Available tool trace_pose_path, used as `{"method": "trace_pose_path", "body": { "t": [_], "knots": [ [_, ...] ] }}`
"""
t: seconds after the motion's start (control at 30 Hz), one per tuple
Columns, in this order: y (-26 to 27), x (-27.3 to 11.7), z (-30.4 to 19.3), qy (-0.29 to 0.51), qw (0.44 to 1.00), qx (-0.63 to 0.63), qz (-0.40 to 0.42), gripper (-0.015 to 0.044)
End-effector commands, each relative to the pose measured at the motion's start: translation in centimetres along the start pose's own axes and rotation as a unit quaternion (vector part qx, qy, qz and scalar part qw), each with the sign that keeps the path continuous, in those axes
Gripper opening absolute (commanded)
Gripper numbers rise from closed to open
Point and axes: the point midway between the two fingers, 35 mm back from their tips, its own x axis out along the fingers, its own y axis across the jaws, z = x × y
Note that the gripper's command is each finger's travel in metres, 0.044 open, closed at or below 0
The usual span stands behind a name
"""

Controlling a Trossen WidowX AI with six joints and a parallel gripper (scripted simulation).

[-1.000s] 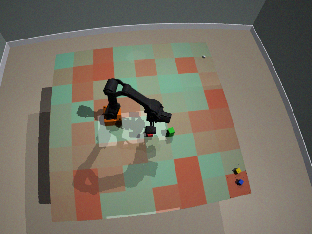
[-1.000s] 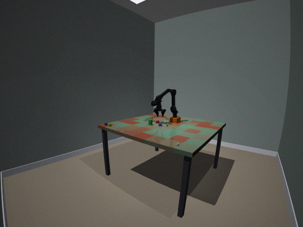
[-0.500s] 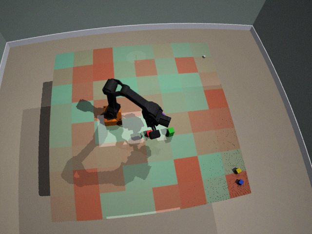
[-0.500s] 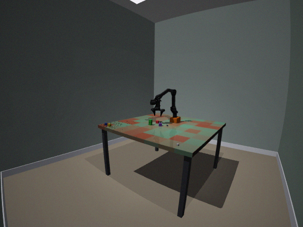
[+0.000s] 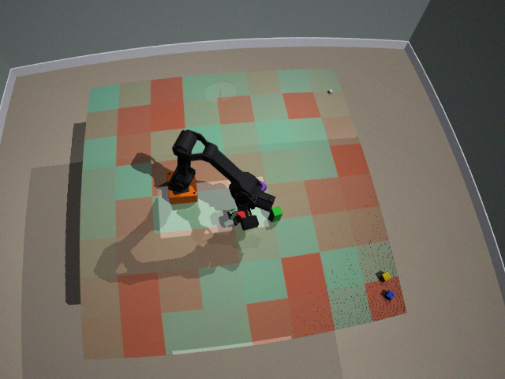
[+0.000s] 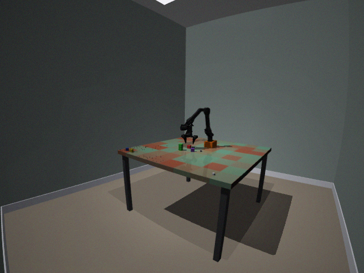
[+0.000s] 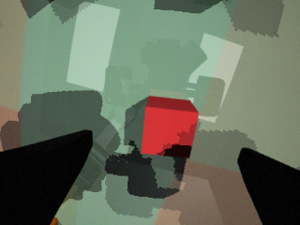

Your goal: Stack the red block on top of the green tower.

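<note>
The red block (image 5: 241, 214) (image 6: 189, 146) (image 7: 169, 130) sits on the table, nearer the arm's base than the tower. The green tower (image 5: 277, 214) (image 6: 180, 147) stands upright, two blocks high, a short way beyond the red block; it is outside the wrist view. My gripper (image 5: 241, 219) (image 6: 189, 143) (image 7: 167, 146) is open and empty, pointing down above the red block. In the wrist view the red block lies between the two widely spread fingers, with a gap on each side. In the top view the arm partly hides the red block.
A purple block (image 5: 263, 186) (image 6: 192, 149) is near the tower, partly hidden by the arm in the top view. A tiny dark cube (image 6: 201, 151) lies near it. Yellow (image 5: 386, 276) (image 6: 131, 150) and blue (image 5: 390, 294) (image 6: 127, 149) blocks and a small white cube (image 5: 330, 91) (image 6: 213, 173) lie far off.
</note>
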Motion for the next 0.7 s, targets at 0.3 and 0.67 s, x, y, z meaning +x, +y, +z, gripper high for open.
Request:
{"method": "trace_pose_path", "body": {
  "t": [0.3,0.67],
  "knots": [
    [-0.2,1.8,0.1,-0.001,1.0,-0.002,-0.004,0.044],
    [-0.2,3.6,0.1,-0.001,1.0,-0.002,-0.004,0.044]
  ]
}}
